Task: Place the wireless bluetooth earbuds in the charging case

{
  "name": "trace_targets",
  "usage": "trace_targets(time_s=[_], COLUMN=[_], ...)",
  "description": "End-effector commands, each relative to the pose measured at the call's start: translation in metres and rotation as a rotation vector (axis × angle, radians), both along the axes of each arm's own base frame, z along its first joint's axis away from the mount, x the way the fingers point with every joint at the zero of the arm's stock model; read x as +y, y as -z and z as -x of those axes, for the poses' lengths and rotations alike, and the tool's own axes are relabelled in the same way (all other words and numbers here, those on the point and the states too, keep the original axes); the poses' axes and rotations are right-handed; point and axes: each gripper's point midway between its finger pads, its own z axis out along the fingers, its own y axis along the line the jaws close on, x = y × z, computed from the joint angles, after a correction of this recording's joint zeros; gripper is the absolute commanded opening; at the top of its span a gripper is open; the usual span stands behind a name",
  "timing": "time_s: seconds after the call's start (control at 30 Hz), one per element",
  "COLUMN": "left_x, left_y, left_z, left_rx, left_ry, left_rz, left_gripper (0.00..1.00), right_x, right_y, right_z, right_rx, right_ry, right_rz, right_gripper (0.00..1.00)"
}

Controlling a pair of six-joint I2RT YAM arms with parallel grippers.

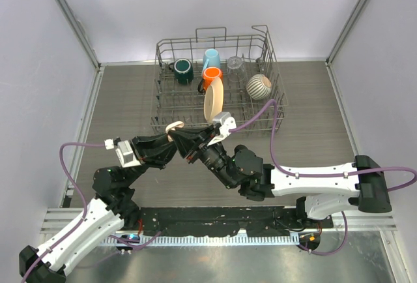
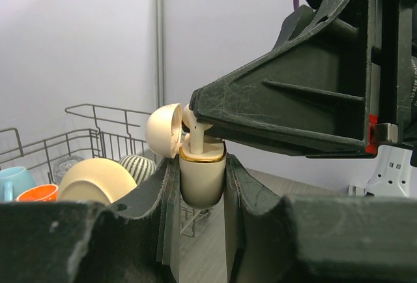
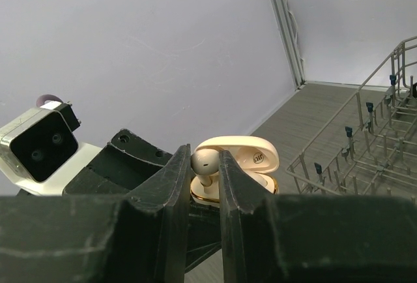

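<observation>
My left gripper (image 2: 202,178) is shut on the cream charging case (image 2: 202,177), holding it upright in the air with its lid (image 2: 163,130) swung open to the left. A gold rim circles the case mouth. My right gripper (image 3: 205,165) is shut on a cream earbud (image 3: 205,161) and holds it with its stem down in the case (image 3: 244,169) mouth. In the top view the two grippers meet above the table at the case (image 1: 174,128), in front of the rack. Only this one earbud (image 2: 195,141) shows.
A wire dish rack (image 1: 166,110) stands at the back of the table with a dark green mug (image 1: 183,70), a blue cup (image 1: 210,58), an orange cup (image 1: 212,74), a glass (image 1: 235,66), a striped bowl (image 1: 258,86) and a cream plate (image 1: 214,99).
</observation>
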Motion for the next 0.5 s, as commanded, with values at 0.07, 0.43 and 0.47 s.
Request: trace_targets(time_s=[0.07,0.43,0.47], left_x=[0.017,0.011,0.011], left_y=[-0.048,-0.045,-0.045], left_z=[0.016,0.018,0.018], left_rx=[-0.138,-0.131,-0.131], left_ry=[-0.018,0.011,0.014], left_rz=[0.119,0.095,0.092], left_gripper=[0.00,0.00,0.00], right_x=[-0.009,-0.016,-0.016], right_y=[-0.005,-0.020,-0.021], right_z=[-0.003,-0.002,-0.002], right_rx=[0.016,0.013,0.012], right_ry=[0.032,0.031,0.028], right_rz=[0.020,0.004,0.001], right_gripper=[0.27,0.42,0.43])
